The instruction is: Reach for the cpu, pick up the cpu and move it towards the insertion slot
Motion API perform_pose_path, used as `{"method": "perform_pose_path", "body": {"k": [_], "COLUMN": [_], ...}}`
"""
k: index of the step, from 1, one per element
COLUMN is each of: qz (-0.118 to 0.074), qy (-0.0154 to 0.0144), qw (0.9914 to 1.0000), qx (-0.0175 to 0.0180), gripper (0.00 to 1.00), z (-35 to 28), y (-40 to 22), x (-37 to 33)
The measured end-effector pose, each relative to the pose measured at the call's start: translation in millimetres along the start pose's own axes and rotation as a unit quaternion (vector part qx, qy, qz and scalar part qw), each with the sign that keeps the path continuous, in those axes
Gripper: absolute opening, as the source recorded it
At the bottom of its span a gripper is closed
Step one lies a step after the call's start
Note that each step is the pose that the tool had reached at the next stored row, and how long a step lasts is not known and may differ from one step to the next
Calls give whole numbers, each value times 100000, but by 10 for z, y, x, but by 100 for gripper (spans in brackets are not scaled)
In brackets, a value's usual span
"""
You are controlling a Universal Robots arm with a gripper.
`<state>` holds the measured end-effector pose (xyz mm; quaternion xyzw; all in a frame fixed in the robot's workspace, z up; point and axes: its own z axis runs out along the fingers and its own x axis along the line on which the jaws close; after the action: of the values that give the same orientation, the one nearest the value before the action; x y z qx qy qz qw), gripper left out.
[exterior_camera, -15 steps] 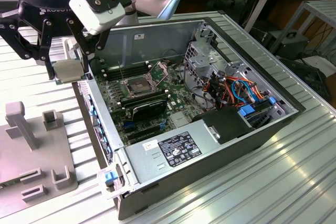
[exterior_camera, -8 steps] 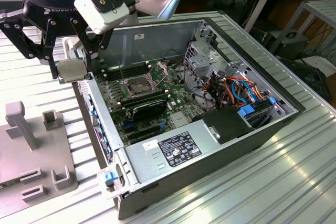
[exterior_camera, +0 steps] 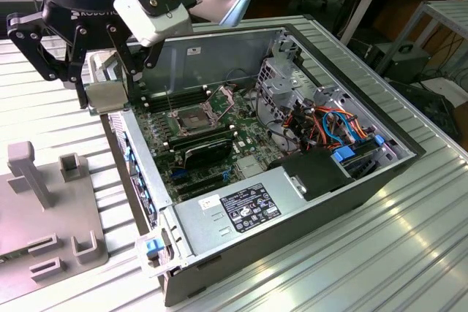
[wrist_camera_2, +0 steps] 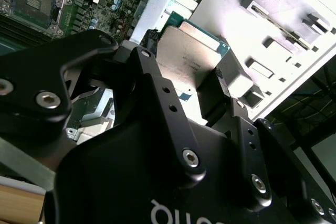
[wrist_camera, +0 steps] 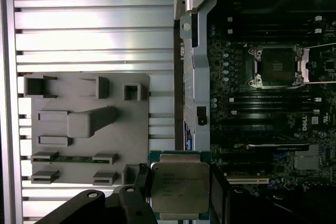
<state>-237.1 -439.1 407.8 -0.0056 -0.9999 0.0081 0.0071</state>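
I hold the cpu (wrist_camera: pixel 179 186) between my fingers, which are clamped on two opposite edges of the chip; in both wrist views its pale metal top faces the camera, with a green rim showing around it (wrist_camera_2: pixel 190 56). In the exterior view my gripper (exterior_camera: pixel 108 95) hangs toward the exterior view's left, above the near-left edge of the open computer case (exterior_camera: pixel 380 180), and the cpu (exterior_camera: pixel 107 98) sits flat and level in its grasp, clear of the ribbed metal table (exterior_camera: pixel 409 253).

The insertion slot (exterior_camera: pixel 189 119) lies on the motherboard (exterior_camera: pixel 219 158) inside the case, to the exterior view's right of my gripper and apart from it. Its silver frame surrounds a dark centre, and in the first wrist view the slot (wrist_camera: pixel 277 66) shows with a thin wire lever (wrist_camera: pixel 320 83) running out from one side. The second wrist view catches the slot (wrist_camera_2: pixel 32 1) beyond my fingers.

A grey fixture plate (exterior_camera: pixel 44 217) with upright pegs and slots rests on the table at the exterior view's left, outside the case; the first wrist view shows it (wrist_camera: pixel 84 129) just beside the cpu.
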Motion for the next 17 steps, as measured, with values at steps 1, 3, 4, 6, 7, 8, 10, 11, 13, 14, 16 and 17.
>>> {"method": "perform_pose_path", "body": {"k": [1, 3, 4, 6, 7, 8, 10, 11, 13, 14, 16, 17], "qz": [6, 1, 3, 1, 4, 3, 6, 2, 3, 4, 1, 2], "qy": [0, -1, 1, -6, 2, -4, -3, 2, -2, -1, -2, -2], "qw": [100000, 100000, 100000, 100000, 100000, 100000, 100000, 100000, 100000, 100000, 100000, 100000], "qx": [1, 4, 2, -2, 2, -1, 0, 4, 1, 1, -1, 0], "gripper": [55, 55, 55, 55, 55, 55, 55, 55, 55, 55, 55, 55], "z": [0, -1, -1, -1, -2, -1, -1, -2, -2, -2, -2, -3], "y": [0, 0, 1, 1, 1, 1, 1, 1, 2, 2, 2, 2], "x": [-7, -34, -42, -65, -75, -85, -109, -126, -145, -162, -197, -213]}}
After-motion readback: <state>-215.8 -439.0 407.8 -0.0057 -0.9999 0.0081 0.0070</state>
